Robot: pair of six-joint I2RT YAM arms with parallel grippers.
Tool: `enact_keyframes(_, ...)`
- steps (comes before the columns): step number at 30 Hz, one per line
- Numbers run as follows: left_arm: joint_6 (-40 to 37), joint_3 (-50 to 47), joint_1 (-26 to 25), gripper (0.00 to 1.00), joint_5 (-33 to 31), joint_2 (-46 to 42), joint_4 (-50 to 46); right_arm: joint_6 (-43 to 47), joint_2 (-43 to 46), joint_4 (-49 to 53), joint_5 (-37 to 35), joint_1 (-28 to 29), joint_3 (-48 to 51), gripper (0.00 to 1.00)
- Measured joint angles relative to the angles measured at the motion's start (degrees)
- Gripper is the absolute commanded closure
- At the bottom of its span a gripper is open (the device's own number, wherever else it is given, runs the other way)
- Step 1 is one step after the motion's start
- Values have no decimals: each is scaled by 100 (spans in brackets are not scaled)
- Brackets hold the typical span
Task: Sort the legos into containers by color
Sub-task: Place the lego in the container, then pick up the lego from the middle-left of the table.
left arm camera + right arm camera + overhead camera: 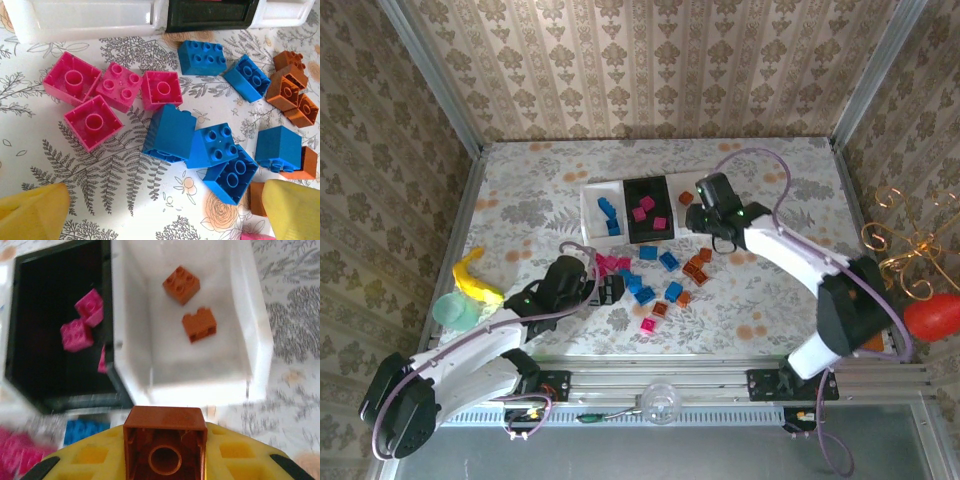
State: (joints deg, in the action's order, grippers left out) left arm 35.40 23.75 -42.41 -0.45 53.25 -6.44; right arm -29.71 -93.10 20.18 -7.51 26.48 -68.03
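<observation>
My right gripper [165, 452] is shut on an orange-brown lego [165, 435], held just short of the right white container [255, 340]. Two orange legos [181, 285] lie inside that container. The black middle container [55, 390] holds pink legos [77, 335]. The left white container [592, 212] holds blue ones. My left gripper [165, 220] hangs open over the loose pile, with its yellow fingertips [35, 210] wide apart. Blue legos [215, 145] lie just ahead of it. Pink legos [92, 120] lie to the left and orange legos [292, 92] to the right. From above, the right gripper [712, 208] covers part of the right container.
A yellow banana-shaped toy [475, 278] and a pale green cup [453, 310] sit at the table's left edge. A red ball [932, 316] and a gold wire ornament [908, 240] stand outside the right rail. Wallpapered walls close in the back and both sides.
</observation>
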Motion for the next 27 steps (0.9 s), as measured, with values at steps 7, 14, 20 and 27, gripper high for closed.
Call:
enact_keyframes(7,0,0,-44,0,24,2,-74,-59,-1561,109,-107,-295,-1130,57)
enact_keyframes(14,-44,0,-136,0,81,11,-90,-83,-1884,232,-17,-380,-1633,30)
enact_keyframes(20,-210,216,-566,3,199,463,-302,-68,-1401,181,48,-236,-1268,28)
enact_keyframes(27,-332,717,-1679,10,210,1591,-485,-68,-616,42,66,15,-420,28)
